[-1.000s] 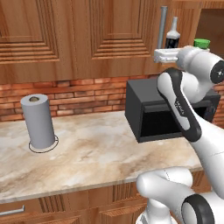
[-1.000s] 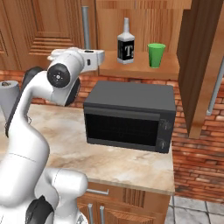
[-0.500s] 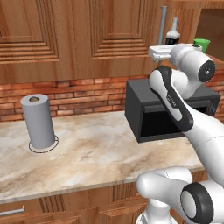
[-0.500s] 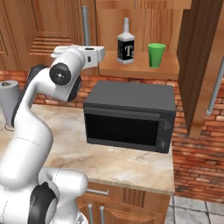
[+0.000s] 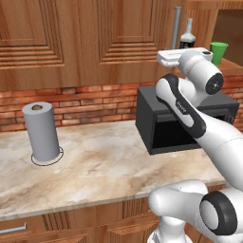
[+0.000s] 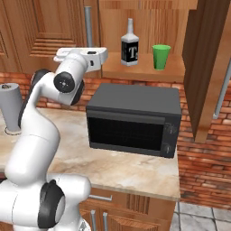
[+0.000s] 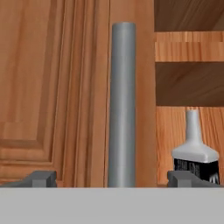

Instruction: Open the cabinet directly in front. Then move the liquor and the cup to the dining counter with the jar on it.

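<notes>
Right now the liquor (image 7: pixel 194 153) stands beside the open claw (image 7: pixel 113 178).

Home kitchen, computer-rendered, with a worktop run along a brick wall.

Brown wooden wall cabinets (image 5: pixel 71 42) with raised-panel doors and long silver bar handles (image 7: pixel 122 105) across the top, from 10 to 1 o'clock; one door (image 6: pixel 205 67) swung open at 3 o'clock on a shelf bearing a dark bottle (image 6: pixel 129 44) and a green cup (image 6: pixel 160 56). Red brick backsplash (image 5: pixel 85 102) below the cabinets. Beige, brown-veined marble worktop (image 5: pixel 95 166) carrying a black microwave (image 6: pixel 131 119) at centre and a grey paper-towel roll (image 5: pixel 42 130) at 9 o'clock. Wooden base cabinets with short handles (image 6: pixel 101 197) at 6 o'clock. Grey tiled floor (image 6: pixel 198 219) at 5 o'clock.
</notes>
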Available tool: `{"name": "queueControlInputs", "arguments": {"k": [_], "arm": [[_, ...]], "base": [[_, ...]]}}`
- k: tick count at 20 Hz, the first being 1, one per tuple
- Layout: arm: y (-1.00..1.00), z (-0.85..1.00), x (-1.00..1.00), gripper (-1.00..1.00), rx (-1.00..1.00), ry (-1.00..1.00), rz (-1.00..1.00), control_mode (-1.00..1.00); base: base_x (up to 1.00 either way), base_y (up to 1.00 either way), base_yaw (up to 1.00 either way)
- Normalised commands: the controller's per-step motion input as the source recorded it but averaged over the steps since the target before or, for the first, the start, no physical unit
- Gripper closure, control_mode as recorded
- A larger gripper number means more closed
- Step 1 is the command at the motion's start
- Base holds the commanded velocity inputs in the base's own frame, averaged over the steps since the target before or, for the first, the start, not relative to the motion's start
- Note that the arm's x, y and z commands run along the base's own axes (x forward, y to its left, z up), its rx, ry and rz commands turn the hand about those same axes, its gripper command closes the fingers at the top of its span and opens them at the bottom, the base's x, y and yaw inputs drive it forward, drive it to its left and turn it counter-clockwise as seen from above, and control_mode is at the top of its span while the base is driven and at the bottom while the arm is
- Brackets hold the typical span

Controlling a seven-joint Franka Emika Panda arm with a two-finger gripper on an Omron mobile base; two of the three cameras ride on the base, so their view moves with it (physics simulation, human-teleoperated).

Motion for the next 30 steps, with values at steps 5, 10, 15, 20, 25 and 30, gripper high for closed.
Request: {"name": "queueControlInputs", "arguments": {"k": [5, 10, 15, 20, 25, 30], "arm": [[0.04, 0.0, 0.34, -1.0, 0.0, 0.0, -0.01, -1.0], [0.0, 0.0, 0.2, -1.0, 0.0, 0.0, 0.0, -1.0], [0.07, 0.0, 0.2, 1.0, 0.0, 0.0, 0.0, -1.0], [0.17, 0.0, 0.27, 1.0, 0.0, 0.0, 0.0, -1.0], [0.17, 0.0, 0.07, 1.0, 0.0, 0.02, 0.0, -1.0], [0.05, 0.0, 0.0, 1.0, 0.0, 0.0, 0.02, -1.0]], "base": [[0.0, 0.0, 0.0], [0.0, 0.0, 0.0], [0.0, 0.0, 0.0], [0.0, 0.0, 0.0], [0.0, 0.0, 0.0], [0.0, 0.0, 0.0]]}}
